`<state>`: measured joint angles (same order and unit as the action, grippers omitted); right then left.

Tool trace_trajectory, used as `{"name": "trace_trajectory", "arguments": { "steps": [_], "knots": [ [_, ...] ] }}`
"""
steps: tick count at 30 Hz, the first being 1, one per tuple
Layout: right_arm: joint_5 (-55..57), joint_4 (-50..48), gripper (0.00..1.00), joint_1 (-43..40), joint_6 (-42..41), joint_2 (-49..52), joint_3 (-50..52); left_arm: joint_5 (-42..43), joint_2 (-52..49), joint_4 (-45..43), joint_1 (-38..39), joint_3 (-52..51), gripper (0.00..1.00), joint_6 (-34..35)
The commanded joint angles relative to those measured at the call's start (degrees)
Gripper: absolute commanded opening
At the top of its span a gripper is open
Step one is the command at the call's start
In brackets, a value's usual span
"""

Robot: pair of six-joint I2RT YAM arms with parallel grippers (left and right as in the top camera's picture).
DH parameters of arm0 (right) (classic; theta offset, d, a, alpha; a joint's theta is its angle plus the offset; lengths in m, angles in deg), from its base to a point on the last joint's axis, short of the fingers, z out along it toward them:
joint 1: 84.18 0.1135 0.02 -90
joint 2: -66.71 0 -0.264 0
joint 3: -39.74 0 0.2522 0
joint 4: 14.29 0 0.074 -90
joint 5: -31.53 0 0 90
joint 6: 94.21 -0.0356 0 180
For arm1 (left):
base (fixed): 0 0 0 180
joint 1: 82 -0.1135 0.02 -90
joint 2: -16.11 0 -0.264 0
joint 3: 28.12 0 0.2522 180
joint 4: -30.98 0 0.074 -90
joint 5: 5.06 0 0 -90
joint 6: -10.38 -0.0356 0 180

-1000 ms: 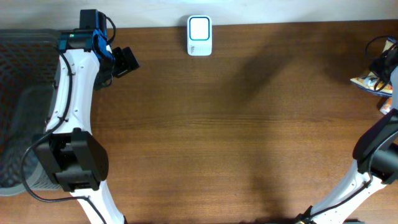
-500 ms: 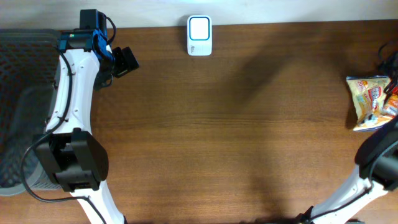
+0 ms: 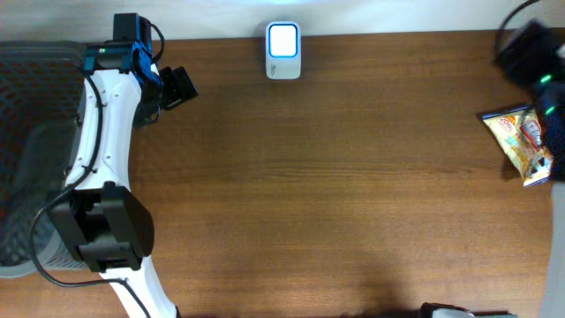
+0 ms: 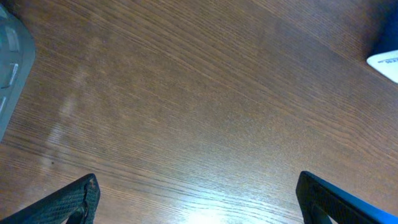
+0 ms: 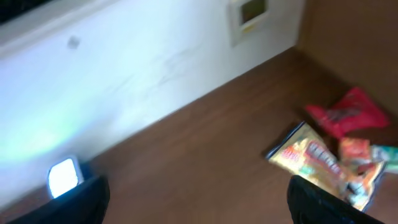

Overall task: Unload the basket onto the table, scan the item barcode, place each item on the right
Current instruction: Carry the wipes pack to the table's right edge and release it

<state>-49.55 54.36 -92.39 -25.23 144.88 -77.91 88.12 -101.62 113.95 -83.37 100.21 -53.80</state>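
Observation:
The item, a yellow snack bag point(image 3: 519, 143), lies flat near the table's right edge, also seen as the bag point(image 5: 316, 163) in the blurred right wrist view. Its barcode does not show. The white scanner point(image 3: 283, 50) stands at the back edge with its window lit; it shows as a glowing scanner point(image 5: 64, 176) and as a scanner corner point(image 4: 385, 57). My right gripper point(image 5: 199, 194) is open and empty, up and left of the bag; its arm point(image 3: 530, 51) is a dark blur. My left gripper point(image 3: 181, 86) hovers open over bare wood, empty point(image 4: 199, 198).
A grey mesh basket point(image 3: 26, 132) fills the left side beside the left arm. A red packet point(image 5: 348, 113) and other small packets lie beyond the snack bag. A white wall point(image 5: 124, 74) runs behind the table's back edge.
The right gripper has opened and let go of the snack bag, which now lies on the table. The right arm has swung toward the back right. The left arm has not moved.

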Motion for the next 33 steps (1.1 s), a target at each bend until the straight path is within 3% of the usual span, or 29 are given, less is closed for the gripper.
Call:
{"name": "trace_trajectory", "arguments": {
  "steps": [1,8,12,24,33],
  "knots": [
    [3.8,-3.52,0.91,5.92,-0.46,-9.38,13.86,0.42,-0.55,0.07,-0.2,0.92,0.99,0.48],
    [2.62,-14.03,0.99,10.1,-0.52,-24.0,40.83,0.44,-0.55,0.04,-0.13,0.92,0.99,0.48],
    [1.77,-14.91,0.99,10.12,-0.52,-24.96,48.28,0.44,-0.55,0.07,-0.15,0.92,0.99,0.48],
    [0.26,-11.28,0.99,10.12,-0.5,-14.6,48.59,0.44,-0.55,0.04,-0.15,0.92,0.99,0.48],
    [-16.15,-10.84,0.99,10.12,7.32,-19.87,48.54,0.42,-0.55,0.07,-0.15,0.92,0.99,0.48]
  ]
}}
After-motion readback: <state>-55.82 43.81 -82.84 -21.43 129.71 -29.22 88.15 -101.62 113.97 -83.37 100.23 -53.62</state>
